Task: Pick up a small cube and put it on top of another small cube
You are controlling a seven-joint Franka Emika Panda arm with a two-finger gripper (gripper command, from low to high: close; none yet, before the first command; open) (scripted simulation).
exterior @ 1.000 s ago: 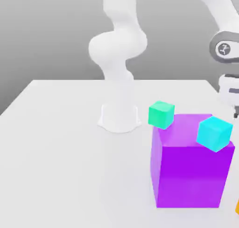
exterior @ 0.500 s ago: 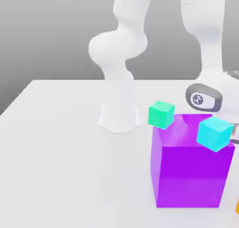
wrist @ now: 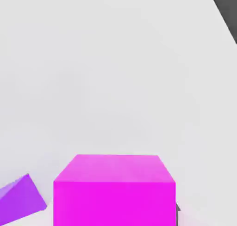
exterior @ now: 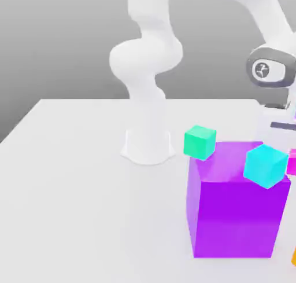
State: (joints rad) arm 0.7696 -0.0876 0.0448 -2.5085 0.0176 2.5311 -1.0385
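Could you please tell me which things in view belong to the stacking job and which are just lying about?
Part of the job:
- magenta cube, the one being held
- green cube or cyan cube, possible bases; which is unclear

Apparently just lying about:
- large purple block
- orange thing, mostly cut off

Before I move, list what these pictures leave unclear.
- Orange object: shape, cut off by the exterior view's right edge.
- Magenta cube: near face's full extent, cut off by the hand view's edge.
- Purple block: rear face, hidden by its own body in the exterior view.
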